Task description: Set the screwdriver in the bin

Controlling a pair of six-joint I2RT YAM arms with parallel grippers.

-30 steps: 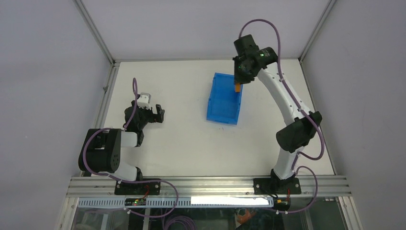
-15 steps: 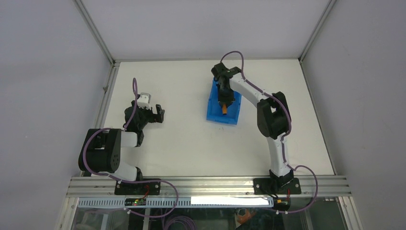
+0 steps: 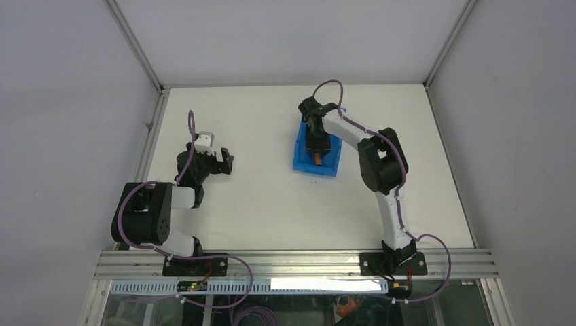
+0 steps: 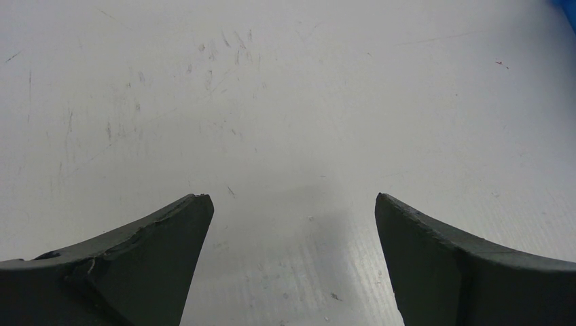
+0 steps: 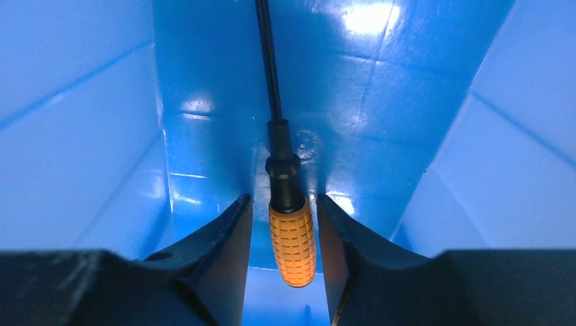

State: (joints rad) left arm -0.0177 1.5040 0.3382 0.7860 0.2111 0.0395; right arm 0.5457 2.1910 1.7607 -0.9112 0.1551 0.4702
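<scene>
The screwdriver is already inside the bin. In the right wrist view it appears to lie along the blue floor, with its thin black shaft running toward 12 o'clock and its orange handle toward 6 o'clock.

The right pincer reaches down between the bin walls with the handle between its fingers. The jaws stand narrow but not clamped. A strip of blue shows between the left finger and the handle, and a thinner one shows on the other side. By that look, the grip is let go.

From above, the bin sits on the surface at about 1 o'clock from its middle. The right pincer is over the bin's near half, and a spot of orange from the screwdriver shows just below it.

The left pincer is well apart at about 9 o'clock. Its own camera shows its jaws wide over bare surface, with nothing between the fingers.

As I judge it, the main work is done, since the tool is within the walls. What is left is for the right pincer to lift out without dragging the handle, so that the tool is left lying free.
</scene>
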